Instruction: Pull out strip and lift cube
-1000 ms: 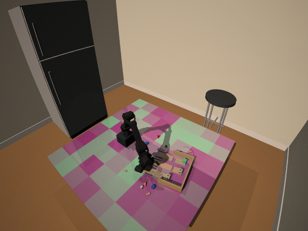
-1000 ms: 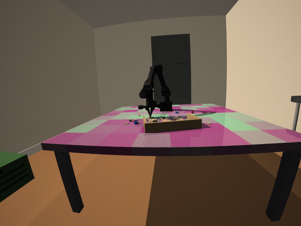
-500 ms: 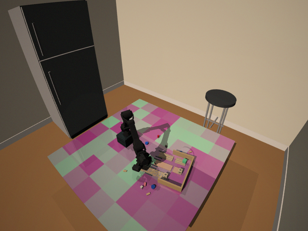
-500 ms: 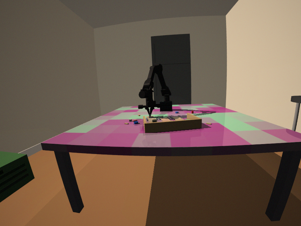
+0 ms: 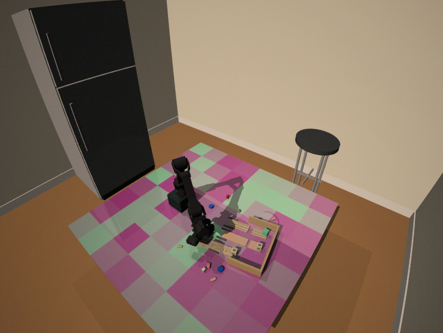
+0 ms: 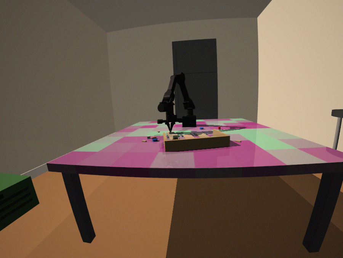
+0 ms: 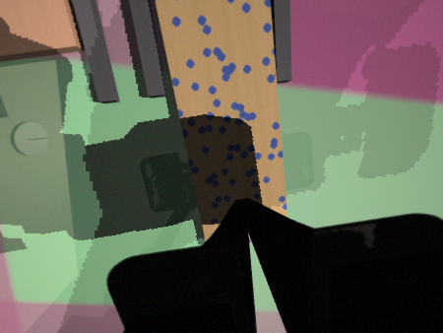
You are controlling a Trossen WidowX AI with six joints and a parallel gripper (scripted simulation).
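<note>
The surface [image 5: 143,250], checkered pink, green and grey, carries an open-fronted wooden tray [image 5: 269,250] near its centre, the arm's black base [image 5: 177,200] at ten o'clock from it, and small scattered pieces: a blue disc [image 5: 220,268] at seven o'clock and a red cube [image 5: 227,196] at eleven.
</note>
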